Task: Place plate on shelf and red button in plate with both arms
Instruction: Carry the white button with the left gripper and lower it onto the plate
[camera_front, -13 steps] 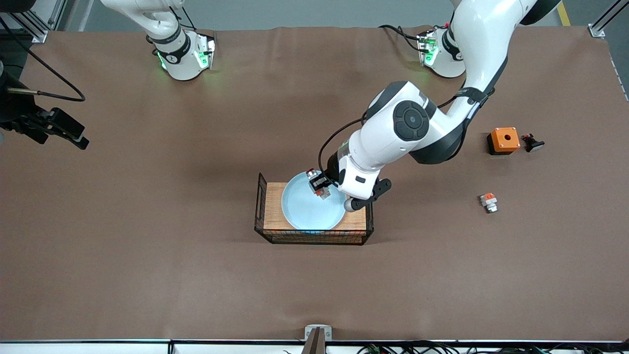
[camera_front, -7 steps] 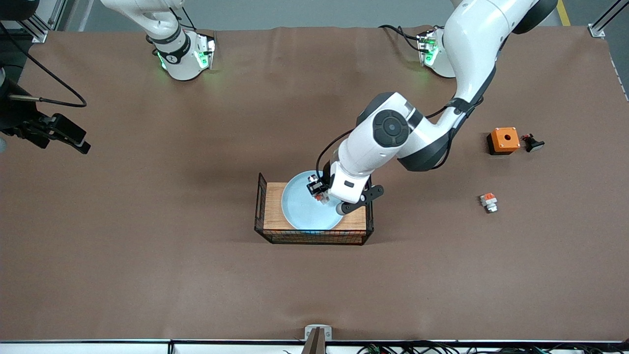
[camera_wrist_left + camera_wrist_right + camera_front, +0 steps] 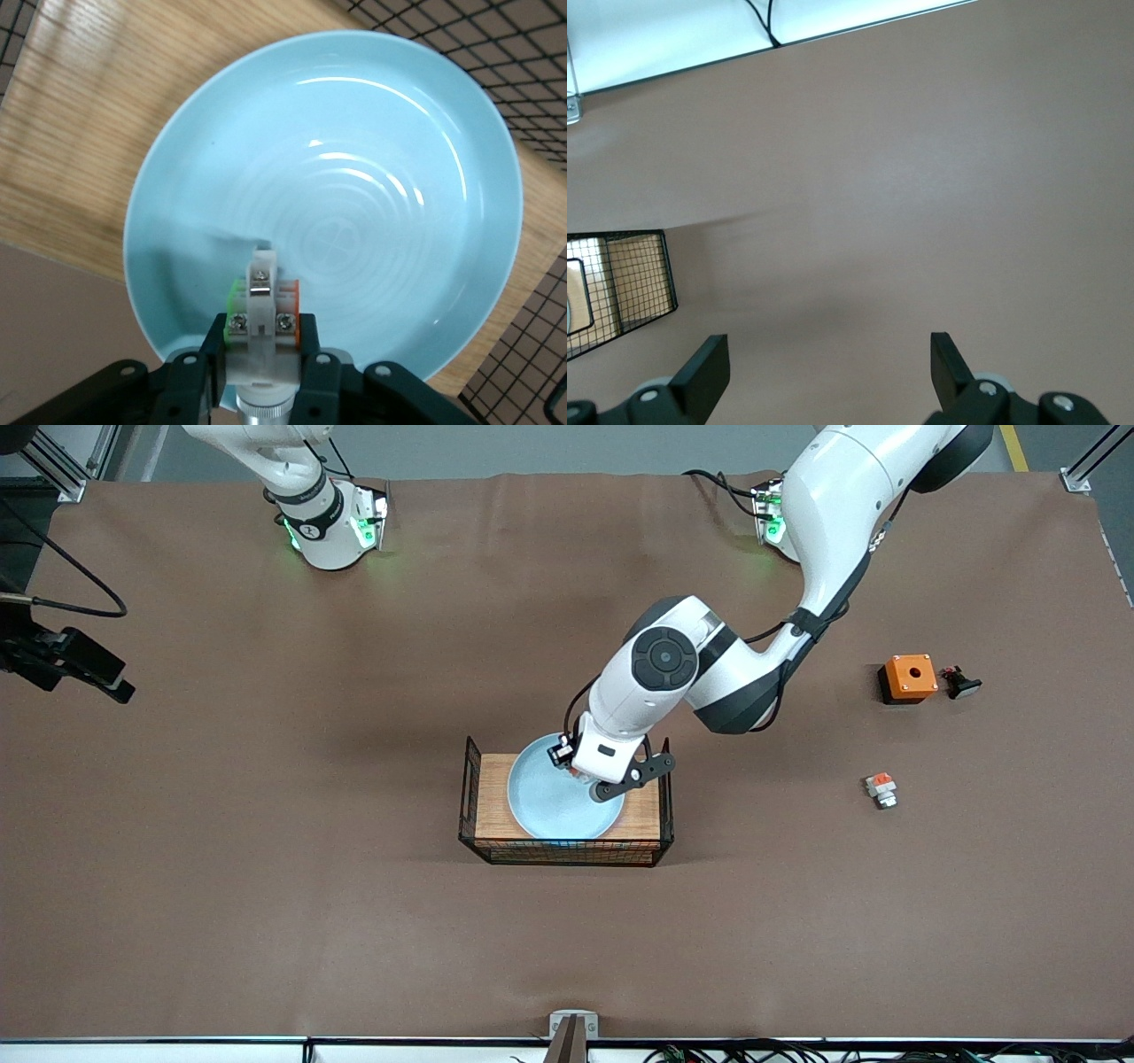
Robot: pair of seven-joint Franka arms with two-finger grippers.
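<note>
The pale blue plate lies on the wooden top of the wire basket. In the left wrist view the plate fills the frame. My left gripper is over the plate's edge on the side toward the robots' bases. In its wrist view the left gripper is shut on the red button, a white part with an orange side and a metallic end, held just above the plate. My right gripper waits open and empty at the right arm's end of the table; its wrist view shows bare table under it.
An orange square box and a small black part lie toward the left arm's end. A stubby white and orange piece lies nearer to the front camera. A corner of the basket shows in the right wrist view.
My left gripper has come down with the red button toward the plate. My right gripper has drifted outward toward the table's edge.
</note>
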